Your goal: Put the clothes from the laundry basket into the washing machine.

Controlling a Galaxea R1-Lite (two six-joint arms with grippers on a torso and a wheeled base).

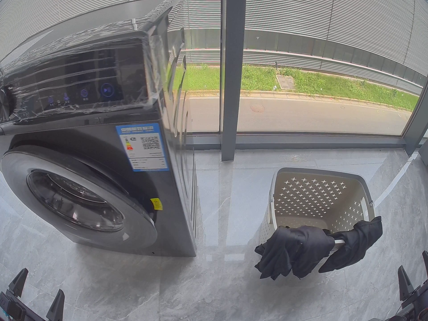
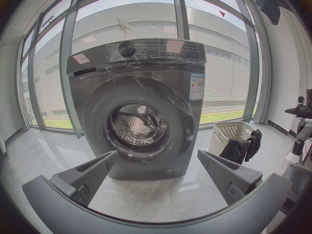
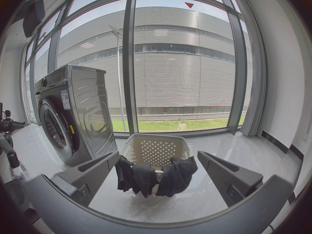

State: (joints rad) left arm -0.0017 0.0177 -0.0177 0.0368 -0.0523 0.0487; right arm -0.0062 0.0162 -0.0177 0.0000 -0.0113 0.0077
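A dark grey washing machine stands on the floor at the left, its round door ajar; it faces my left gripper, which is open and holds nothing. A white perforated laundry basket sits on the floor to the right. Black clothes hang over its near rim, one bunch at the left and another piece at the right. The basket and clothes lie straight ahead of my right gripper, which is open and apart from them. In the head view my left gripper and right gripper sit at the bottom corners.
Tall glass windows with dark frames stand right behind the machine and basket. The grey marble floor lies bare between the machine and the basket. A white wall rises to the right of the basket.
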